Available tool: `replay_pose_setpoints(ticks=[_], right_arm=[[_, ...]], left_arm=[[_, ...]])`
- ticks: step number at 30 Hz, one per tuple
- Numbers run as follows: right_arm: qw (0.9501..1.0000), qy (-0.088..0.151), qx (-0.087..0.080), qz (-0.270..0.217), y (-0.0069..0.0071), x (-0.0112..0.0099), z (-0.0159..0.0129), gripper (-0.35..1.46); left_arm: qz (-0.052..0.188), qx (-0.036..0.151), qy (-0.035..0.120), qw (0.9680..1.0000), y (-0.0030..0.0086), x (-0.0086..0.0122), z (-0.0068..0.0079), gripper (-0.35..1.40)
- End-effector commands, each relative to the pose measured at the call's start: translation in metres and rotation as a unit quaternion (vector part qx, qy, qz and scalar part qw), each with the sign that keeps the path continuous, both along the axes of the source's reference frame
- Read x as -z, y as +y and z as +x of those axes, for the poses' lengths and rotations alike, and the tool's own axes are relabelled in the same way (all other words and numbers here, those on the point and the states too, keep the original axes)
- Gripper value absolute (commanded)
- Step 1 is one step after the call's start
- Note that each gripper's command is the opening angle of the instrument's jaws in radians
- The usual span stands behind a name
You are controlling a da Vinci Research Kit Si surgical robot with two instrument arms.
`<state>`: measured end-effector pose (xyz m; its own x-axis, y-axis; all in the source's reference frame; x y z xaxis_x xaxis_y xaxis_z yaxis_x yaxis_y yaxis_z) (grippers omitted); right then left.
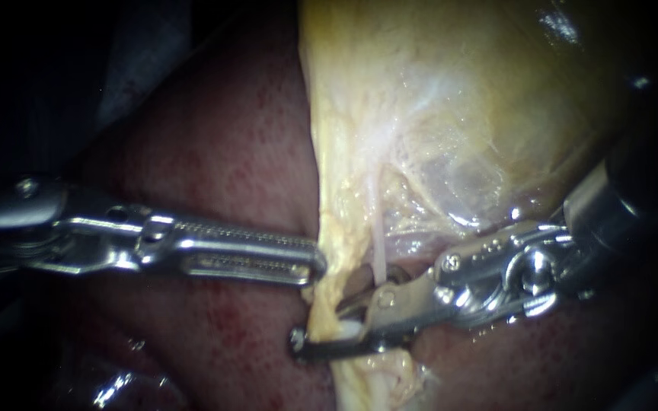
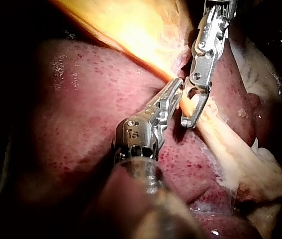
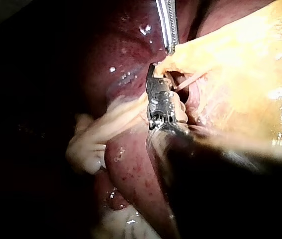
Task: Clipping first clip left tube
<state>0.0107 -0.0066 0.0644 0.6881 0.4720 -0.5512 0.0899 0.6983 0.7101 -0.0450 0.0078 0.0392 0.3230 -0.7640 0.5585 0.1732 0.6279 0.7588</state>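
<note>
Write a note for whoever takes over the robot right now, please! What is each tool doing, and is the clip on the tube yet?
Left instrument: jaws shut on the yellow tissue edge next to the tube, over the liver.
Right instrument: jaws open, one on each side of the tube, below the gallbladder.
Done: the tube lies between the right instrument's jaws.
Left to do: no clip shows on the tube yet. The jaws probably need to close to set it, then let go and back away. A small white bit sits between them; whether it is the clip is unclear.
</note>
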Motion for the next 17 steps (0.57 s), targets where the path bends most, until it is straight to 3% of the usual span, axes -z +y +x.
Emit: replay_pose_setpoints(ticks=[1, 17], right_arm=[[1.0000, 0.000, 0.000, 0.000, 0.0000, 0.0000, 0.0000, -0.16], [1.0000, 0.000, 0.000, 0.000, -0.0001, 0.0000, 0.0000, -0.16]], left_arm=[[0.000, 0.000, 0.000, 1.0000, 0.0000, 0.0000, 0.0000, 0.04], [0.000, 0.000, 0.000, 1.0000, 0.0000, -0.0001, -0.0001, 0.04]])
